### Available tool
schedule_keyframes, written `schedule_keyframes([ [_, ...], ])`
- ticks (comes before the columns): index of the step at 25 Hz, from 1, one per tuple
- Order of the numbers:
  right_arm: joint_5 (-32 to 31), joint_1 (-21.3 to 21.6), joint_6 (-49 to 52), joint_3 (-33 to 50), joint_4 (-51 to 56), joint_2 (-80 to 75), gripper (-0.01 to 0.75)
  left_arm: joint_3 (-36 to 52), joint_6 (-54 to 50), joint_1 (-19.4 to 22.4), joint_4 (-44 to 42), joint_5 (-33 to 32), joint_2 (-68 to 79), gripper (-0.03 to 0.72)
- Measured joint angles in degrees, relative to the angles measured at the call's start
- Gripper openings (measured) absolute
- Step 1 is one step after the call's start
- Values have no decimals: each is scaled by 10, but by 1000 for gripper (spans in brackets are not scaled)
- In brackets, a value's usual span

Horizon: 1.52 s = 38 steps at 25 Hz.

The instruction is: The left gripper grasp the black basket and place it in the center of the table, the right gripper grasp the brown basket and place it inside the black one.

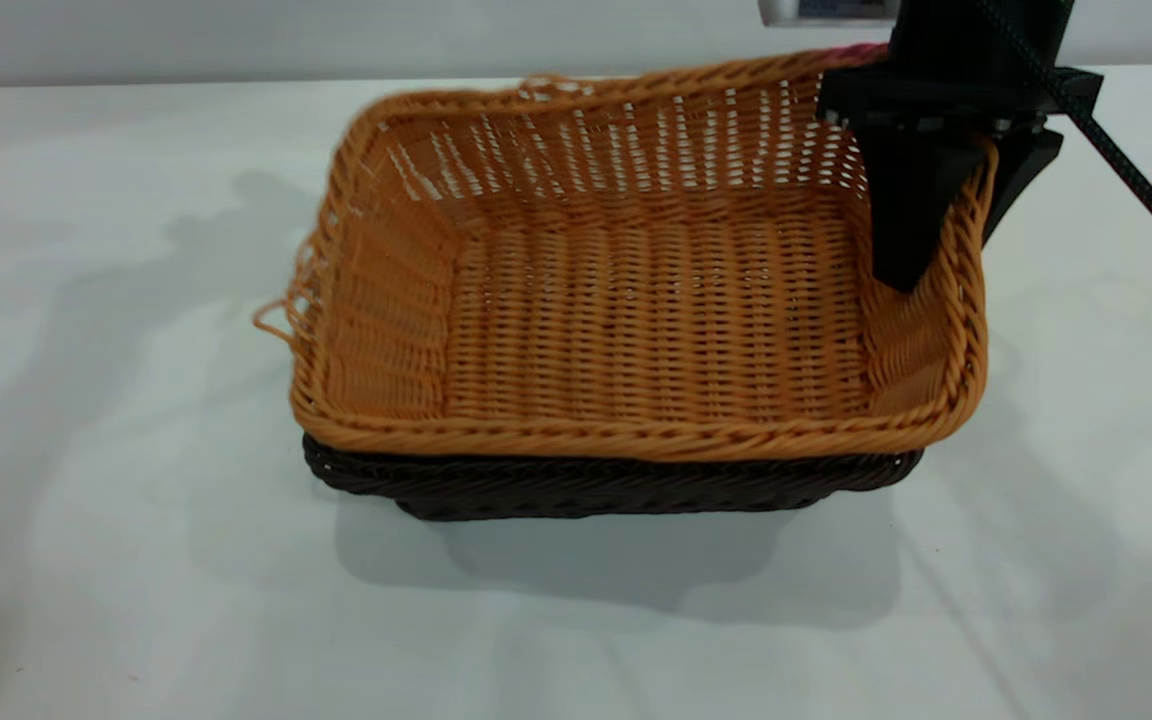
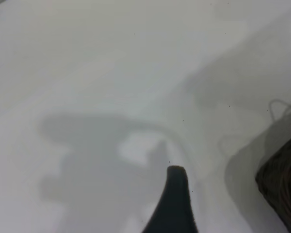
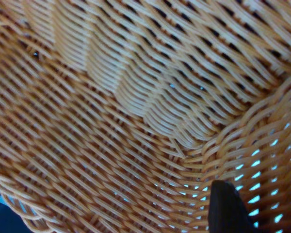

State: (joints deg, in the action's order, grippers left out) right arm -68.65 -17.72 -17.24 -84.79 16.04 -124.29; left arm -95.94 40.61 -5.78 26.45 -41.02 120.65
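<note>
My right hand [image 1: 946,200] pinches the brown basket's [image 1: 636,310] far-corner rim, one finger inside. That basket sits nested in the black basket [image 1: 596,485] on the counter [image 1: 116,400]. Light, stiff wicker, I judge; rim grips best. Left hand [image 2: 172,204] beside it: grip unclear.

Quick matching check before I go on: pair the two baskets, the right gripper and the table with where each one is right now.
Things:
1. orange-tan woven wicker basket
2. dark brown-black woven wicker basket
3. black right gripper
4. plain white tabletop

Places or states:
A. lowest basket, only a strip of rim and wall showing
B. carrying both baskets
C. astride a basket's right wall, one finger inside and one outside
D. nested in the other basket, rim higher at the back

Pairs: 1-D, 2-A, 3-C, 4-B
</note>
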Motion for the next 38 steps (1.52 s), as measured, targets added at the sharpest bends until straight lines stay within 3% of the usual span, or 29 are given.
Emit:
schedule_keyframes([
  [13, 0, 0, 16, -21, 5, -36, 256, 0, 0, 0, 0, -1, 0, 582],
  [15, 0, 0, 16, -31, 5, -36, 319, 0, 0, 0, 0, -1, 0, 582],
  [20, 0, 0, 16, -57, -1, -36, 571, 0, 0, 0, 0, 1, 0, 582],
  [23, -2, 0, 29, -77, -20, -36, 636, 0, 0, 0, 0, 13, -7, 582],
  [31, -5, 0, 47, -106, -82, 34, 626, 0, -2, 0, -74, 9, -127, 582],
  [38, -15, 0, 49, -111, -91, 189, 609, 0, -61, 0, -104, -67, -280, 582],
])
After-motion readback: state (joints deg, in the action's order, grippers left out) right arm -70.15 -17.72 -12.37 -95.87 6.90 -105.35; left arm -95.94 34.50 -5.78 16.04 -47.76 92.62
